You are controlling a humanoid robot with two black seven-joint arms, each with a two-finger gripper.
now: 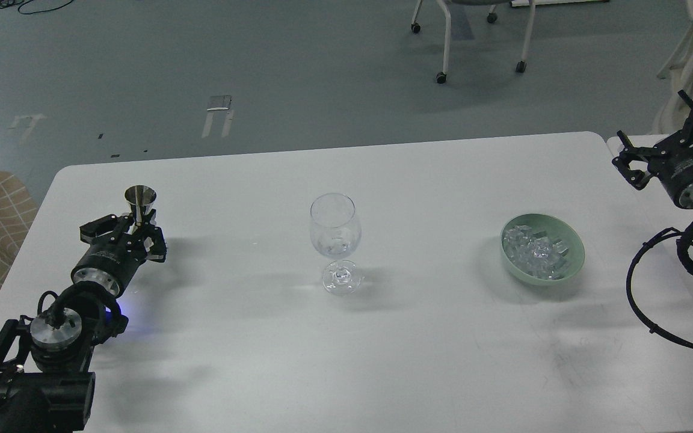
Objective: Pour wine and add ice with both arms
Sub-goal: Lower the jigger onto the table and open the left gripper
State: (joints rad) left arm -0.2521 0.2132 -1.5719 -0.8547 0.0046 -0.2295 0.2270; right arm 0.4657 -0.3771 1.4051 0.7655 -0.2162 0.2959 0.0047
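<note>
Left gripper (142, 231) closed on steel jigger (140, 204) — keep level until over wine glass (335, 231), centre. Right gripper (659, 150) open, empty — well apart from ice (538, 249) bowl (572, 264).

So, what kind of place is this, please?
Probably a lab or office test room: a plain white table on a grey floor, taped floor marks, and a wheeled chair behind.

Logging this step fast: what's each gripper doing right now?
Left gripper: closed around the metal jigger, which is held upright above the table.
Right gripper: open, holding nothing.
</note>
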